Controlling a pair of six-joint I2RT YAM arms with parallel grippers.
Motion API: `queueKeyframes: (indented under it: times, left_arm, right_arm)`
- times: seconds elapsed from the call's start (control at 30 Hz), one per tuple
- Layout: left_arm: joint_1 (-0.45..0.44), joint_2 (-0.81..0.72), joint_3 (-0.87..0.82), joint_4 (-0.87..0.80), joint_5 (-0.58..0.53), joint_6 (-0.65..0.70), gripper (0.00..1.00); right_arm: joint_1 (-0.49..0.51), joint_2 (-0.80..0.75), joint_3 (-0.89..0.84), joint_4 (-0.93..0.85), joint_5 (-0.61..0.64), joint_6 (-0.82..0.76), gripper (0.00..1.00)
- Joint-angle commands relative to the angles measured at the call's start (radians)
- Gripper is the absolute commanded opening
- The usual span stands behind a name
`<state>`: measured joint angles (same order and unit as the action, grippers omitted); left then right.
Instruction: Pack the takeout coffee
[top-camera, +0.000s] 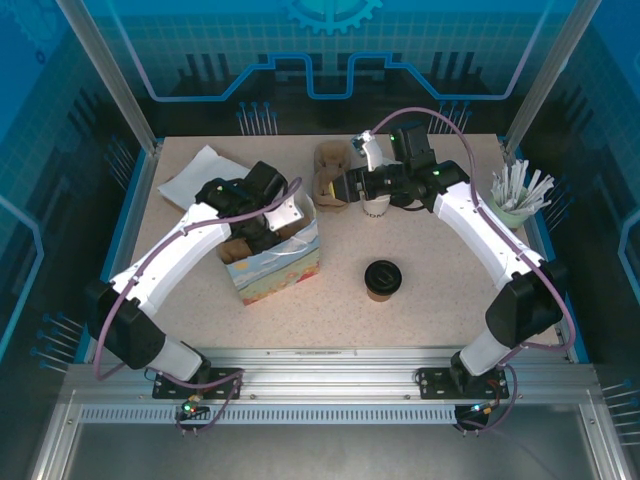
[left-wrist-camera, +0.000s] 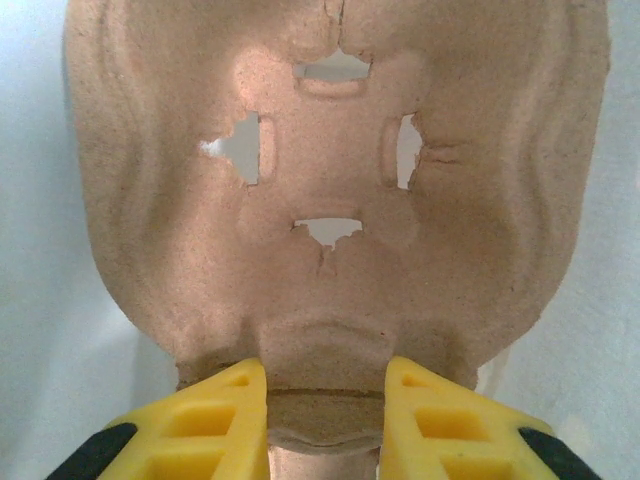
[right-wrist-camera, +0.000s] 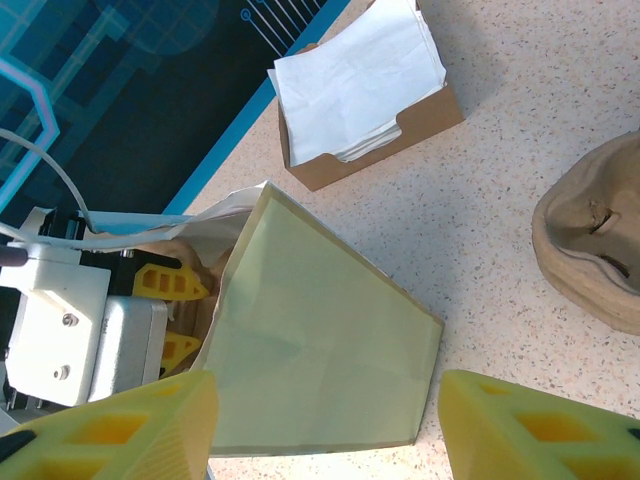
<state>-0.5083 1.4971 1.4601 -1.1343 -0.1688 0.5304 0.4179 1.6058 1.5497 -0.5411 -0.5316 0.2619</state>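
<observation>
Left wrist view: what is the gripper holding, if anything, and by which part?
The left gripper pinches the pulp cup carrier by the narrow waist between its cup wells.

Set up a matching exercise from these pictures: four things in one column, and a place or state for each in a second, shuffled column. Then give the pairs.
Column one
1. takeout coffee
2. napkins
3. left gripper
4. right gripper

Column two
A. open, nothing between its fingers
B. stacked in a brown box near the far left corner
C. shut on a pulp cup carrier
D. upright on the bare table, black lid on

Pairs: 1-D, 2-B, 3-C, 4-A
</observation>
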Motion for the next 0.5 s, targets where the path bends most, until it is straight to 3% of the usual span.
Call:
queueKeyframes:
  times: [0.0,0.47]
  left_arm:
    - [-0.006,-0.022,0.014,-0.050,-0.013,0.040,0.26]
    - [0.013,0.043,-0.027,-0.026,0.011,0.080,0.27]
  right_arm:
    - [-0.008,0.013,-0.015,0.017,-0.020,-0.005,0.62]
    - [-0.009,0.017,-0.013,0.015,-0.027,-0.009,0.62]
